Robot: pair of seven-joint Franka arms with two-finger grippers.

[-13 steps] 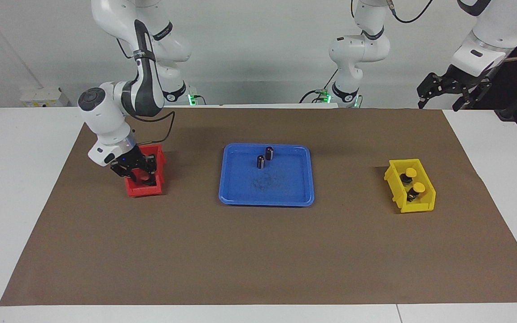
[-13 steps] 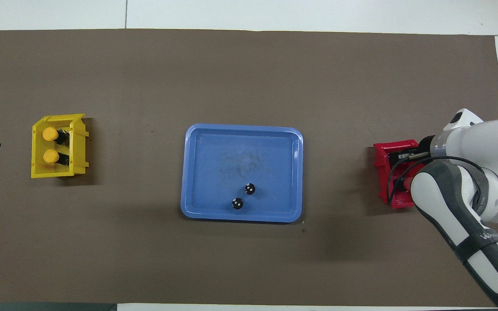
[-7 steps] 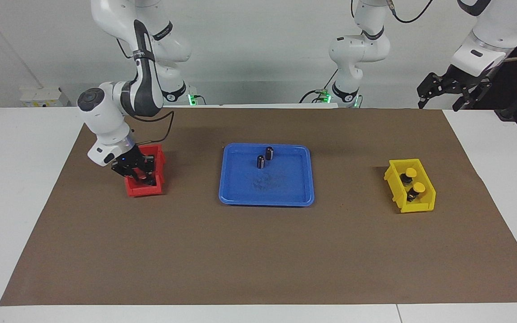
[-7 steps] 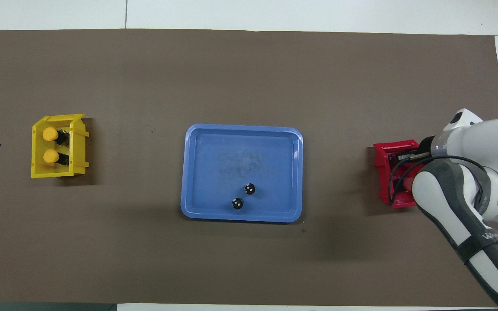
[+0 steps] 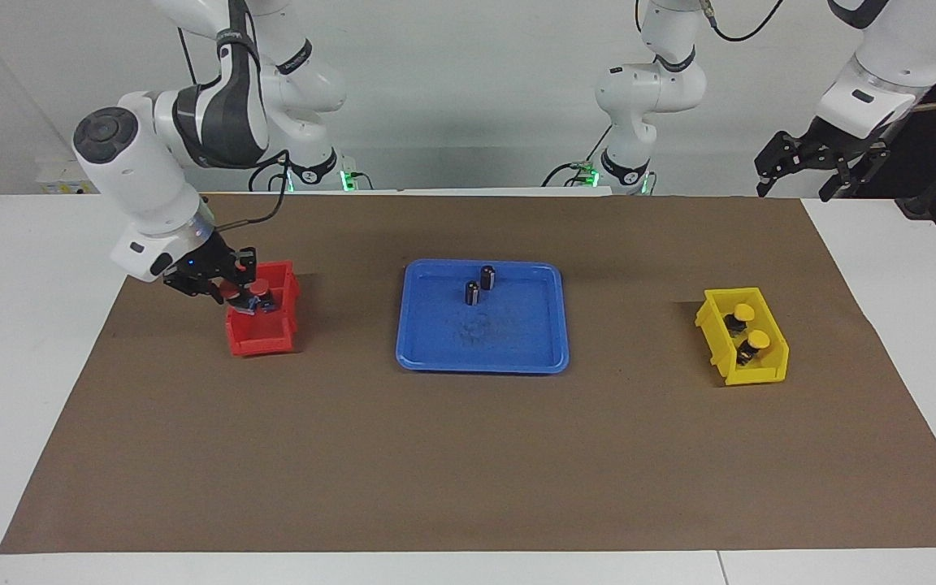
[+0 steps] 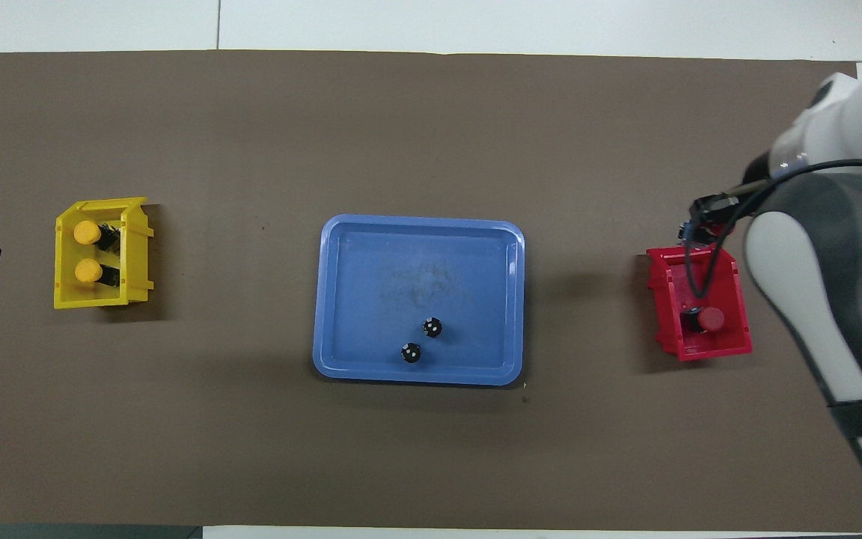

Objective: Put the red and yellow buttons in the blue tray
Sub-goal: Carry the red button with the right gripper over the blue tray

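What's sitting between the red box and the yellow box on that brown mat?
The blue tray, with two dark capless cylinders standing in it. Otherwise only bare brown mat lies between the red bin and yellow bin. The overhead view shows it best.

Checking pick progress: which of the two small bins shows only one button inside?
The red bin, at the right arm's end: one red-capped button lies in it, while the yellow bin holds two yellow-capped buttons.

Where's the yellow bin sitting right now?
Facing view: the yellow bin sits on the brown mat toward the left arm's end of the table, well apart from the blue tray.
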